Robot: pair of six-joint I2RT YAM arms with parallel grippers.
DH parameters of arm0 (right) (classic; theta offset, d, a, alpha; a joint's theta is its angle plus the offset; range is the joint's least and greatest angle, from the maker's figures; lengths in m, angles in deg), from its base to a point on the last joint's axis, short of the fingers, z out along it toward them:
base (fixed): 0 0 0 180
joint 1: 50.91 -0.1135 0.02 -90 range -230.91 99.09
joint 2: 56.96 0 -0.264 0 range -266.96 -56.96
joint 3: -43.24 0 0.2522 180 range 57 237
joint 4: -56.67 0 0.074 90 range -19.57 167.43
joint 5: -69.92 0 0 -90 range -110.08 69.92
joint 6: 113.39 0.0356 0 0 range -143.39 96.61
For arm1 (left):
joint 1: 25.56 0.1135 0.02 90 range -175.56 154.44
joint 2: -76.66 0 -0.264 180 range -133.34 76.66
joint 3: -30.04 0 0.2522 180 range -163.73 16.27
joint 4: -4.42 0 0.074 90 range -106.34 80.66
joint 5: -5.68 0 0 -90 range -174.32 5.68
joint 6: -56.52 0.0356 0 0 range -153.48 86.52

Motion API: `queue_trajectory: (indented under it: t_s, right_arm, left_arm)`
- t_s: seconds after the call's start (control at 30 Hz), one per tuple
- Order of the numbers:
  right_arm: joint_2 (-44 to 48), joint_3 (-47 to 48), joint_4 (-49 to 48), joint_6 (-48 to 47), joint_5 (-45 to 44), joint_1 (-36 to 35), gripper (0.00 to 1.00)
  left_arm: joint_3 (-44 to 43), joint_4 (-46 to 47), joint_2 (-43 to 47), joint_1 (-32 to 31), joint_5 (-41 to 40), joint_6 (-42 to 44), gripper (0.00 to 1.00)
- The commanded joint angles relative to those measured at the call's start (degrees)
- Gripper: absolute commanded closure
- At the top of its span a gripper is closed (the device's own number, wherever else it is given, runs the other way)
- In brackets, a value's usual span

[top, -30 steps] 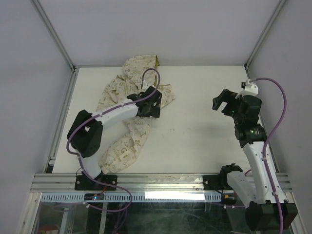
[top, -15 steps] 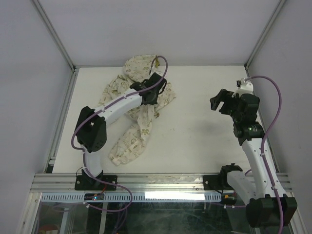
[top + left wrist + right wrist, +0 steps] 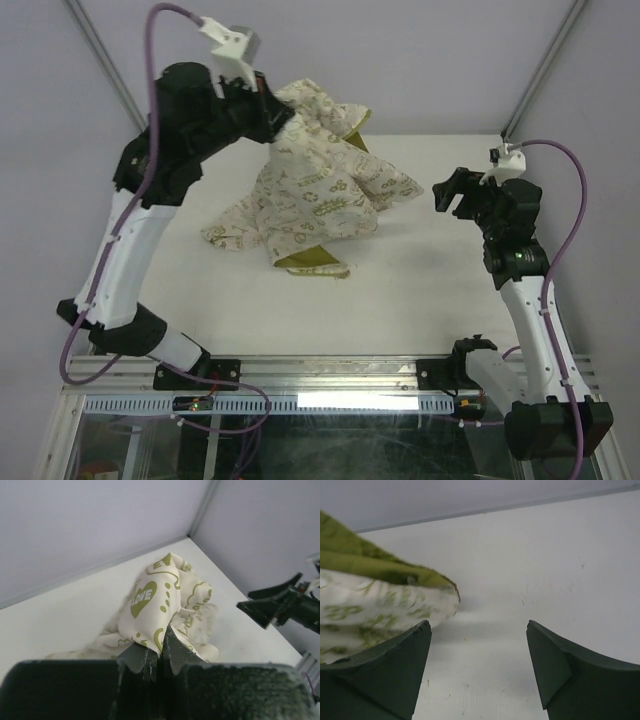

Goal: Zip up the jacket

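The cream jacket with olive motifs hangs in the air from my left gripper, which is shut on a fold of its fabric high at the back left. Its lower part still drags on the table, olive lining showing underneath. In the left wrist view the cloth is pinched between the closed jaws of the left gripper. My right gripper stands open just right of the jacket's right tip, nothing between its fingers. The jacket's edge lies at the left of the right wrist view. The zipper cannot be made out.
The white table is walled by grey panels at the back and sides. An aluminium rail runs along its near edge by the arm bases.
My left gripper has shut on the jacket and lifted it high toward the back left, so the cloth now hangs spread. The right gripper has risen a little and narrowed slightly.
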Motion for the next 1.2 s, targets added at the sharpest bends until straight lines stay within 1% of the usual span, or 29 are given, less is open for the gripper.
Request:
queue_trajectory:
  t_s: [0.0, 0.07, 0.17, 0.23, 0.3, 0.37, 0.47, 0.5, 0.57, 0.6, 0.67, 0.73, 0.83, 0.87, 0.97, 1.07, 1.17]
  right_arm:
    - [-2.0, 5.4, -3.5, -2.4, 5.4, -0.2, 0.20]
    - [-3.2, 6.1, -3.7, -2.5, 8.0, -0.5, 0.20]
    - [-5.3, 6.1, -3.9, -2.8, 10.9, -2.2, 0.21]
    - [-7.0, 6.0, -3.5, -3.1, 12.1, -3.9, 0.21]
    - [-8.9, 5.8, -2.8, -3.3, 12.3, -6.1, 0.22]
    - [-10.9, 5.2, -2.6, -3.5, 11.6, -8.8, 0.22]
    - [-15.1, 4.8, -2.1, -2.7, 10.6, -12.7, 0.23]
    - [-16.6, 5.0, -1.5, -2.5, 10.1, -14.1, 0.23]
    - [-19.9, 5.1, -0.8, -1.7, 9.5, -16.6, 0.24]
    - [-21.5, 5.1, -0.7, -1.4, 9.7, -17.6, 0.24]
    - [-24.6, 5.2, -1.0, -0.8, 11.7, -19.6, 0.24]
    - [-27.7, 5.9, -1.7, -0.9, 13.7, -21.9, 0.25]
    - [-34.3, 8.7, -2.3, -1.6, 16.3, -25.4, 0.23]
    - [-36.4, 9.7, -2.6, -1.6, 17.0, -26.3, 0.21]
    - [-42.3, 12.8, -4.1, -1.1, 19.5, -28.9, 0.16]
    - [-47.4, 14.5, -7.8, 0.3, 22.8, -30.8, 0.14]
    - [-52.6, 16.8, -10.5, 1.6, 26.2, -33.1, 0.07]
  left_arm:
    - [8.1, 0.0, 7.9, 11.2, 4.9, -1.9, 1.00]
    - [14.8, 0.0, 11.8, 14.2, 3.3, -1.7, 1.00]
    - [27.6, 0.8, 16.9, 17.9, 0.0, -1.6, 1.00]
    - [36.7, 1.8, 20.2, 20.0, -4.5, -1.9, 0.91]
    - [43.9, 2.4, 22.4, 22.2, -10.4, -2.9, 0.85]
    - [50.3, 3.7, 23.6, 24.2, -17.2, -4.5, 0.75]
    - [54.6, 4.1, 22.9, 26.2, -23.0, -7.6, 0.64]
    - [55.0, 4.1, 22.5, 26.2, -23.9, -8.2, 0.58]
    - [54.7, 3.2, 22.2, 26.3, -21.3, -9.4, 0.39]
    - [54.5, 3.0, 22.4, 26.2, -18.6, -10.0, 0.33]
    - [54.4, 1.9, 23.1, 26.0, -13.3, -11.9, 0.24]
    - [54.2, -0.1, 23.6, 24.4, -9.4, -15.0, 0.17]
    - [55.1, -1.9, 24.0, 19.5, -4.9, -20.7, 0.03]
    - [55.8, -1.8, 23.7, 17.2, -4.1, -22.9, 0.01]
    - [59.8, 0.3, 21.6, 11.9, -2.8, -28.3, 0.01]
    - [66.9, 5.7, 20.4, 11.0, -1.1, -32.5, 0.01]
    - [71.7, 8.7, 19.8, 11.0, -3.8, -34.5, 0.01]
